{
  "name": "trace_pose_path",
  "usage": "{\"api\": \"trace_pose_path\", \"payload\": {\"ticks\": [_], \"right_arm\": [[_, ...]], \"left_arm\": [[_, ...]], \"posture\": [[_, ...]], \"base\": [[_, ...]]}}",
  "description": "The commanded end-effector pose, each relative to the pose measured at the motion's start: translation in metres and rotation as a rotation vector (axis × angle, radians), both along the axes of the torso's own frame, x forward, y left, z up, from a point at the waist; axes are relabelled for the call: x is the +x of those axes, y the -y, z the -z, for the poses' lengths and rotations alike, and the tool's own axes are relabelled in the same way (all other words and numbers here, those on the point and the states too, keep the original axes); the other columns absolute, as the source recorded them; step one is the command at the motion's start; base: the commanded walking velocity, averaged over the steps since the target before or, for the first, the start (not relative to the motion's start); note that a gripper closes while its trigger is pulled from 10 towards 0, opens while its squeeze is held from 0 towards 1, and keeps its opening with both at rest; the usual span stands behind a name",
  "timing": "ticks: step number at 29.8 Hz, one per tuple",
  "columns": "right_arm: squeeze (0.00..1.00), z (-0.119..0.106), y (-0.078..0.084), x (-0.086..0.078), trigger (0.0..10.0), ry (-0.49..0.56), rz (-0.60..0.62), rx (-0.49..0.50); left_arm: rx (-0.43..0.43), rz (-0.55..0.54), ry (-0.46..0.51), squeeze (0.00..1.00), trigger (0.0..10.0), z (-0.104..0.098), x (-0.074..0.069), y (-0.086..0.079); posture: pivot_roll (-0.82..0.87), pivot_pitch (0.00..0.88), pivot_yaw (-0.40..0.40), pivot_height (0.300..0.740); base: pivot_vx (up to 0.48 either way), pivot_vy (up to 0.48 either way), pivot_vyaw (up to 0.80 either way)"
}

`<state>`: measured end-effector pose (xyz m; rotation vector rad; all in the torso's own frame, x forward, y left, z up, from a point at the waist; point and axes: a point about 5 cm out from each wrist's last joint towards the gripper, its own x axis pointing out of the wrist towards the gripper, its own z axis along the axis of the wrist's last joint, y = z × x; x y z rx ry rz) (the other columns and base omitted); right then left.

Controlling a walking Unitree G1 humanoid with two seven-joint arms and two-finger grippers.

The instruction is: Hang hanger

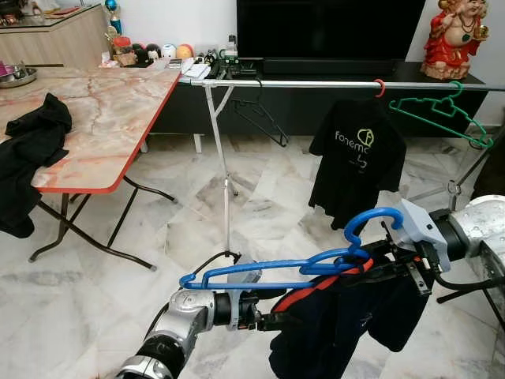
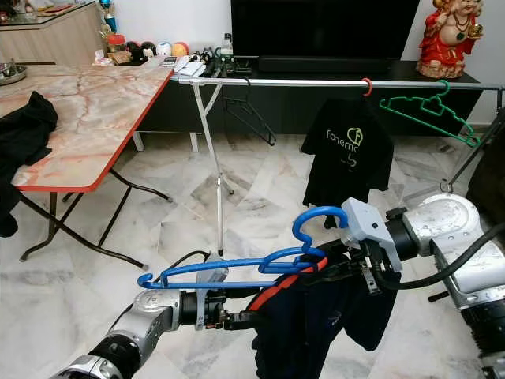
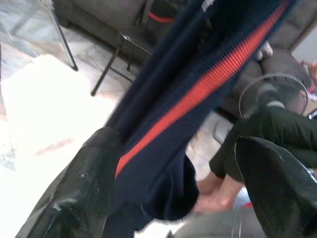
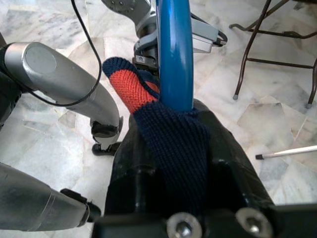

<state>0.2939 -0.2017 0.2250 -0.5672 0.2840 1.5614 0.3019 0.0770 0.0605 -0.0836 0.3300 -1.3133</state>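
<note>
"fonemo" can be read, not surely, on the black shirt [image 1: 357, 155] hung on the rail [image 1: 316, 83]. the blue hanger [image 1: 284, 267], carrying a navy garment [image 1: 339, 316] with an orange stripe, is held low before the rail. it is pinched by the right gripper [image 4: 181, 148], arm bent inward; the left gripper [image 3: 183, 168] is spread around the garment.

Blue hanger [image 1: 268, 272], navy garment [image 1: 339, 316] with orange-red stripe, green hanger [image 1: 442, 114], pink-veined marble tabletop [image 1: 110, 110]
</note>
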Motion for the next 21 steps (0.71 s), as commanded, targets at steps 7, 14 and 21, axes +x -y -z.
{"api": "trace_pose_path", "payload": {"ticks": [7, 14, 21], "right_arm": [[0.0, -0.002, 0.002, 0.002, 0.0, 0.021, 0.004, -0.011], [0.0, -0.002, 0.002, 0.003, 0.0, 0.03, 0.01, -0.01], [0.0, -0.002, 0.0, 0.004, 0.0, 0.038, 0.008, -0.009]], "left_arm": [[0.071, 0.018, 0.0, 0.0, 10.0, 0.008, -0.005, 0.001], [0.105, 0.02, -0.012, 0.0, 10.0, 0.013, -0.007, 0.003], [0.124, 0.014, -0.081, 0.0, 10.0, 0.028, -0.017, 0.004]], "posture": [[-0.04, 0.045, -0.041, 0.74], [-0.05, 0.045, -0.041, 0.74], [-0.05, 0.044, -0.042, 0.74]], "base": [[0.0, 0.0, 0.0], [0.0, 0.0, 0.0], [0.0, 0.0, 0.0]]}}
